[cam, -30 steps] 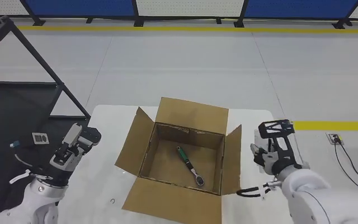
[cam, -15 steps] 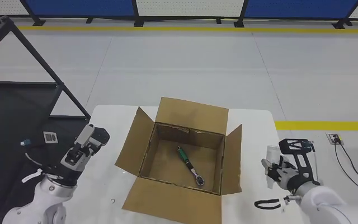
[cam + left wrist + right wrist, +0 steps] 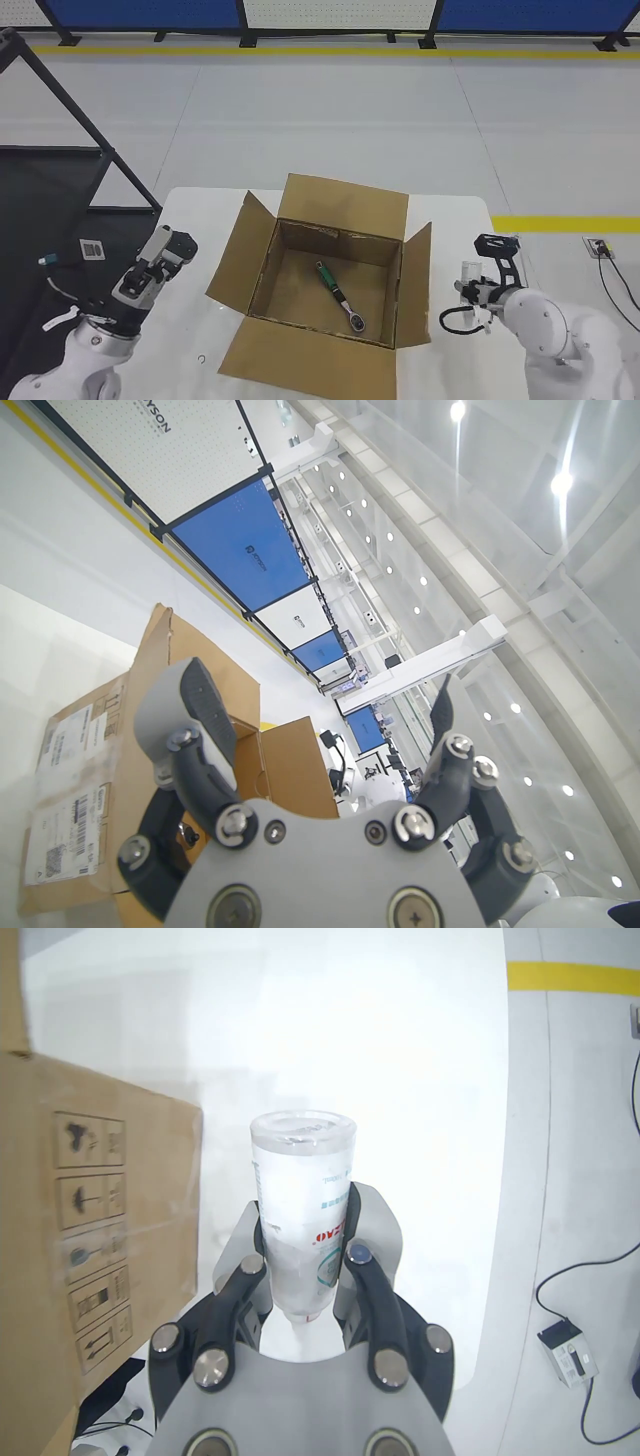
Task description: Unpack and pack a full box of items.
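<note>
Now the right gripper [image 3: 305, 1208] clamps a clear bottle [image 3: 300, 1163] beside the box [image 3: 345, 205]; left gripper [image 3: 320, 680] gapes.

The bottle [image 3: 300, 1163]'s neck end shows just in front of the right gripper [image 3: 305, 1210]'s base. In the right wrist view the box [image 3: 75, 1208] is cut off by the picture's edge and its printed symbols are blurred. From above, its near wall hides the floor just behind it.

Shows a white table [image 3: 200, 215] at the middle. Lines up blue and white panels [image 3: 140, 12] along twelve o'clock, with a yellow floor line [image 3: 300, 50] just in front. Places a black frame [image 3: 60, 100] at nine o'clock and a floor socket [image 3: 598, 247] at three o'clock.
</note>
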Controlling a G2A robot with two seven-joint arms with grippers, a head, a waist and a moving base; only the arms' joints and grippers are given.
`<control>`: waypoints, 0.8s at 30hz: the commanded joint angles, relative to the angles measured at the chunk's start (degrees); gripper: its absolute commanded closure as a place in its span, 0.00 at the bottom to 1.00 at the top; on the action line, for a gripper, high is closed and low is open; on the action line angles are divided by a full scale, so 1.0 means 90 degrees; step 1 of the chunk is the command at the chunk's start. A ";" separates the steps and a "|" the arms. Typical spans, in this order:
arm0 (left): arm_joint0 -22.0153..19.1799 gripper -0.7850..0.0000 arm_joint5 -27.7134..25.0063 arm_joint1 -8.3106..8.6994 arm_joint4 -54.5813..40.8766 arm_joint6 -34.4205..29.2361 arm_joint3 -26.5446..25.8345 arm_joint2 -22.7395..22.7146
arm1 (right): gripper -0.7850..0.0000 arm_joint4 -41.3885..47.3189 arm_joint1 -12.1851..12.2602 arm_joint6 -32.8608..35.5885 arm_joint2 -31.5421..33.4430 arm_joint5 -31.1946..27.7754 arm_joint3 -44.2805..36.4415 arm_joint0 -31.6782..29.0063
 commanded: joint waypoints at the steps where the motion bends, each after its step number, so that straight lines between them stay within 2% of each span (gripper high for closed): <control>1: 0.0024 0.00 0.0007 0.0003 -0.0002 0.0013 -0.0048 -0.0031 | 1.00 0.0086 0.0023 -0.0124 0.0041 -0.0193 0.0726 0.0241; 7: 0.0076 0.00 0.0031 0.0012 0.0020 0.0038 -0.0166 -0.0065 | 1.00 0.0106 0.0089 -0.0460 0.0077 -0.0523 0.2216 0.0772; 12: 0.0111 0.00 0.0044 0.0016 0.0086 0.0067 -0.0199 -0.0024 | 1.00 0.0089 0.0136 -0.0517 0.0026 -0.0711 0.2715 0.0943; 17: 0.0100 0.00 0.0060 0.0020 0.0114 0.0088 -0.0222 0.0013 | 0.65 0.0040 0.0170 -0.0469 -0.0066 -0.0731 0.2872 0.1028; 21: 0.0098 0.00 0.0040 0.0022 0.0112 0.0135 -0.0221 0.0018 | 0.55 0.0075 0.0195 -0.0464 -0.0097 -0.0713 0.2955 0.1077; 24: 0.0107 0.00 0.0032 0.0024 0.0105 0.0174 -0.0224 -0.0006 | 0.53 0.0096 0.0216 -0.0473 -0.0101 -0.0690 0.2968 0.1103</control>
